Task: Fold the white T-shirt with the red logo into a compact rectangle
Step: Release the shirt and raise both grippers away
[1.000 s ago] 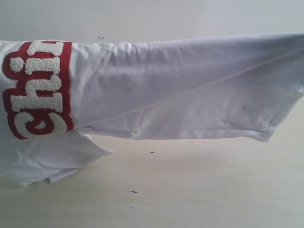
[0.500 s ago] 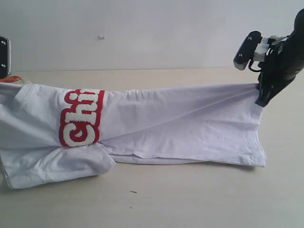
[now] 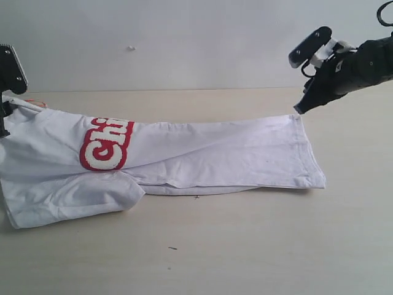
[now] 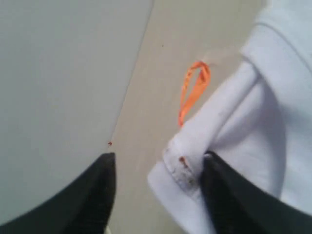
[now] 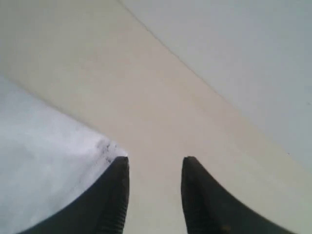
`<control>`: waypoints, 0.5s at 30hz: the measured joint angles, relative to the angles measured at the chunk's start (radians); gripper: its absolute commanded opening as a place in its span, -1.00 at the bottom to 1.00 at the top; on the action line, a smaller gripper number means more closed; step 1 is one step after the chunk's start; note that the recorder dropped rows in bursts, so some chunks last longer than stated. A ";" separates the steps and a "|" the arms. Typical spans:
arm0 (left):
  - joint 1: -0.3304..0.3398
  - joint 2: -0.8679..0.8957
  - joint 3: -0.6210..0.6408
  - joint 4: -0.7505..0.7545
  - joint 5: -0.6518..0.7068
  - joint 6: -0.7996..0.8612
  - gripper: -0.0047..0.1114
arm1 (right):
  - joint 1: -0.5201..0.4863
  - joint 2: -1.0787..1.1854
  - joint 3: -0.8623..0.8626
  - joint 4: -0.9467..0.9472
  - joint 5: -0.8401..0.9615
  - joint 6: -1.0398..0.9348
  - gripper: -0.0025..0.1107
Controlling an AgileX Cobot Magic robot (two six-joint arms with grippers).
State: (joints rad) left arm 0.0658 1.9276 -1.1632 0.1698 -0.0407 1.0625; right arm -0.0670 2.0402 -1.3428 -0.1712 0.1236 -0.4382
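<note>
Exterior view gives me the white short-sleeved cotton T-shirt [image 3: 215, 153] lying as a long folded band across the pale wooden bench [image 3: 258, 246]. It runs from the bench's left edge to right of the middle, nearer the back edge than the front. The red logo [image 3: 105, 144], fuzzy white lettering in a thick red outline, faces up on the band's left part, and I can read only "Chi". One short sleeve [image 3: 73, 200] sticks out from under the band toward the front edge. The hem end [image 3: 310, 157] lies flat at the right.

My right gripper [image 3: 301, 109] hangs at the hem's back corner. On the right wrist view its black fingers [image 5: 112, 195] stand apart with nothing between them, and the cloth's corner just touches one tip.

My left gripper [image 4: 159, 158] is at the collar end by the left edge. Its jaws are parted too: the neck edge rests against the inside of one finger while the other is clear of cloth. I cannot tell whether that end is fully down. A small orange neck tag [image 4: 194, 90] loops out beside the collar.

Behind the back edge rises a pale grey wall [image 3: 184, 37].
</note>
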 measured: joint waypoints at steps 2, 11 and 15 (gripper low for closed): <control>0.002 0.000 0.000 0.000 -0.011 -0.058 0.38 | 0.000 0.000 -0.025 0.000 0.022 0.101 -0.34; 0.004 -0.003 0.000 0.000 -0.019 -0.328 0.03 | 0.000 0.000 -0.142 0.000 0.300 0.321 -0.96; 0.004 -0.045 0.000 0.002 0.007 -0.483 -0.42 | 0.000 0.000 -0.158 0.019 0.381 0.317 -0.96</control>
State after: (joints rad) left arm 0.0695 1.8829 -1.1632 0.1717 -0.0335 0.5796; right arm -0.0670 2.0402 -1.5007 -0.1517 0.5050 -0.1210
